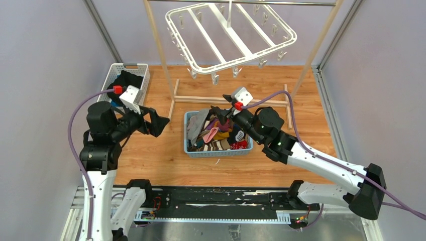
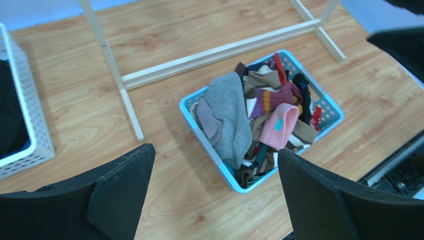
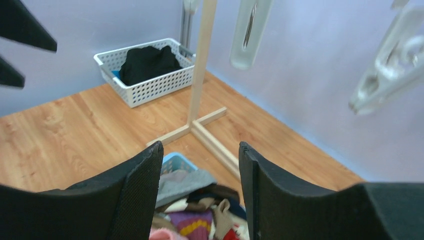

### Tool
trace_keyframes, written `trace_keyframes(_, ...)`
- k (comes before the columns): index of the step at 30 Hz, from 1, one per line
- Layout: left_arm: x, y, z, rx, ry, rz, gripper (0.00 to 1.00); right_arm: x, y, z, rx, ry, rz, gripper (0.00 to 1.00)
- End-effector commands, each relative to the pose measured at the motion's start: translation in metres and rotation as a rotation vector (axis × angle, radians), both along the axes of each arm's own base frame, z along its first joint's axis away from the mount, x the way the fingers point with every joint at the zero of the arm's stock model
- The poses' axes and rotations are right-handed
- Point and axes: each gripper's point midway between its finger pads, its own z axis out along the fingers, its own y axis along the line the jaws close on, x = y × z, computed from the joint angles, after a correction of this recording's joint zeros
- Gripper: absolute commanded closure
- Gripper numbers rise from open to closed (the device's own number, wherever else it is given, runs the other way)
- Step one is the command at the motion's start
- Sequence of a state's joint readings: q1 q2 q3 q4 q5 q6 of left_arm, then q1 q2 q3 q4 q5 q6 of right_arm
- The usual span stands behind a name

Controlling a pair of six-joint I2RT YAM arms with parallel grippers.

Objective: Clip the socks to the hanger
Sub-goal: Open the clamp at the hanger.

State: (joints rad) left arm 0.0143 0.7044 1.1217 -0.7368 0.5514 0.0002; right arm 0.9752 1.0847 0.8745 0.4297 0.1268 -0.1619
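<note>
Socks (image 2: 235, 115) lie heaped in the blue basket (image 1: 217, 153): light, limp, tangled. Pinching the pink sock (image 2: 280, 125) by its free end atop the heap should lift one cleanly, I judge. The right gripper (image 1: 221, 114) hovers above the basket and the left gripper (image 1: 153, 123) sits beside it, both with fingers spread and empty. The hanger (image 1: 231, 37) hangs beyond the basket.

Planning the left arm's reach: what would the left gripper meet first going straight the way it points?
Hard to say, with the blue basket beyond the open left gripper; depth is unclear, so the rim or a sock might come first, or it might pass over both.
</note>
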Motion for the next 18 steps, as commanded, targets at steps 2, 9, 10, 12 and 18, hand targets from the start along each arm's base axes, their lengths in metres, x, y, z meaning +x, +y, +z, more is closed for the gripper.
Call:
trace_keyframes(2, -0.011, -0.021, 0.006, -0.048, -0.036, -0.136, 0.03, 0.008, 0.011, 0.054, 0.039, -0.153, -0.012, 0.48)
trace_keyframes(9, -0.011, -0.029, 0.019, -0.079, -0.065, -0.183, 0.03, 0.026, 0.022, 0.070, 0.029, -0.201, -0.042, 0.53)
trace_keyframes(10, -0.012, -0.030, 0.020, -0.081, -0.070, -0.184, 0.03, 0.028, 0.022, 0.072, 0.032, -0.206, -0.047, 0.54)
trace_keyframes(12, -0.013, -0.030, 0.021, -0.083, -0.076, -0.186, 0.03, 0.033, 0.022, 0.075, 0.038, -0.210, -0.055, 0.55)
trace_keyframes(18, -0.015, -0.031, 0.026, -0.086, -0.085, -0.193, 0.04, 0.038, 0.025, 0.080, 0.041, -0.214, -0.048, 0.58)
